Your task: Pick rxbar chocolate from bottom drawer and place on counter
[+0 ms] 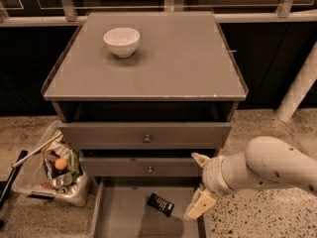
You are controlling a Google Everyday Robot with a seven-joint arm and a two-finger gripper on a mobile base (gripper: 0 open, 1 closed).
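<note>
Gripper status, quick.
Gripper: open, holding nothing, at the right edge of the bottom drawer, right of the chocolate bar.

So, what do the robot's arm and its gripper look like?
The arm is a thick, rounded, off-white shell with a few small dark dots and a ringed wrist section. The gripper, above the right side of the bottom drawer, has two flat, pale yellowish fingers, standing open. No cables or lettering show.
</note>
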